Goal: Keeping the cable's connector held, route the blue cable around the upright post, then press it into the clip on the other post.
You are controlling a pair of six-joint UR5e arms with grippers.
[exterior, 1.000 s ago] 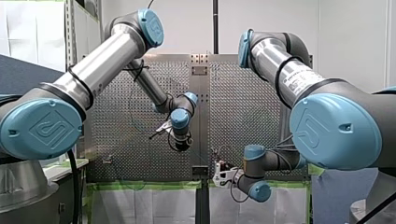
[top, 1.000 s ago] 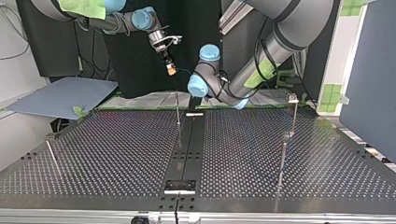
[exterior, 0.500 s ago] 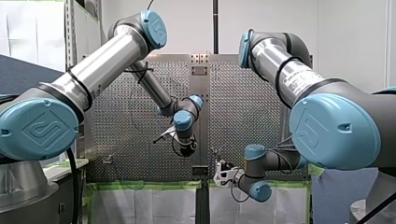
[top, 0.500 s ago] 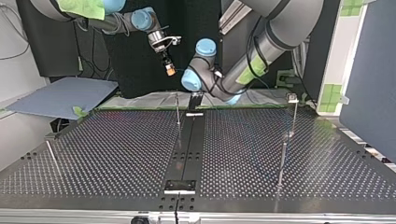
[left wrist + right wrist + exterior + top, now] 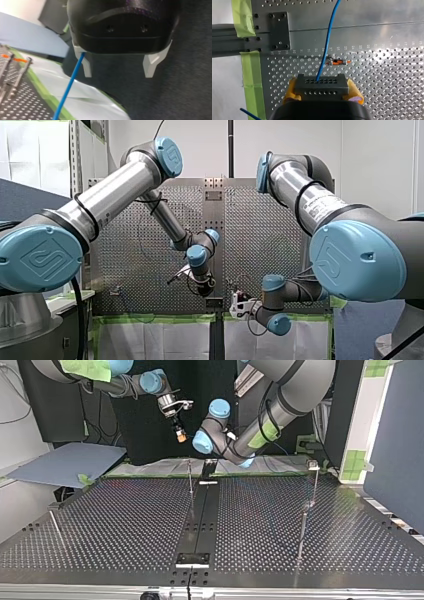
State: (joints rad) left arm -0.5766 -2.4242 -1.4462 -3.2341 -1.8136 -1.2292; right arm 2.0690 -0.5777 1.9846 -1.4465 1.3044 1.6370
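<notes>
Perforated table is spanning the top view. Beyond its far edge the right gripper is clamping yellow pads on the connector, blue cable running out. Rightward, the left gripper is hanging with fingers apart, cable beside one.

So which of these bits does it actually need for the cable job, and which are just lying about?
Needed: blue cable; its grey connector, held in my right tool; my open left tool beside the cable; thin upright posts; orange clip.
Just there: green tape; blue-grey sheet beside the table; bolted metal plate.
</notes>
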